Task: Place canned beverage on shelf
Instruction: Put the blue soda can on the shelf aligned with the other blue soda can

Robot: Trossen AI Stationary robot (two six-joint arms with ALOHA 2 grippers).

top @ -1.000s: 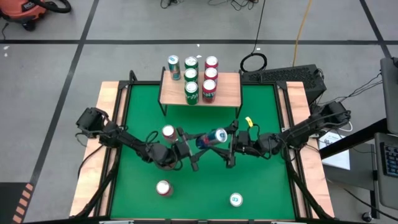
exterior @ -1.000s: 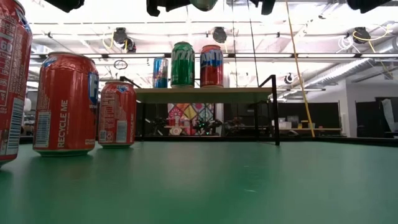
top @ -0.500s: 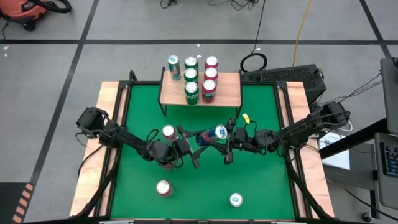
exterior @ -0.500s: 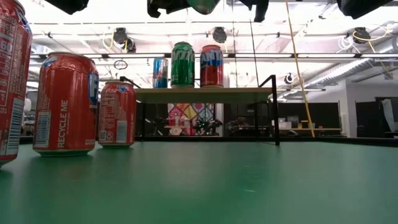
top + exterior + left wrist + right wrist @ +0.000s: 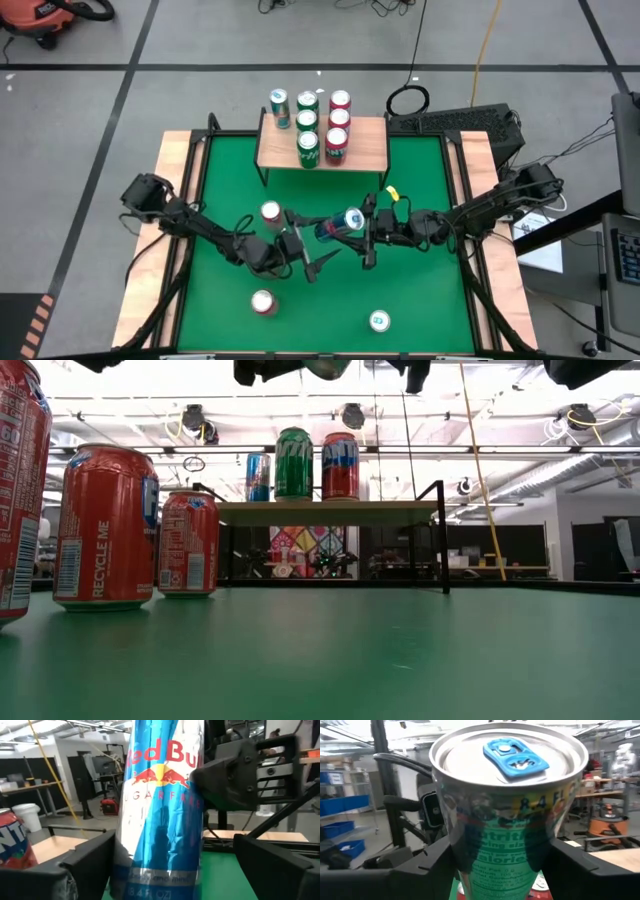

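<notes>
Slim glossy blue can point(image 5: 339, 224), apparently in right end effector point(image 5: 366, 232)

Two dark jointed arms (black cabling), blocky matte fingers point(image 5: 265, 865)

Glossy metal can point(image 5: 159, 805), wooden shelf point(image 5: 322, 143) top
</notes>
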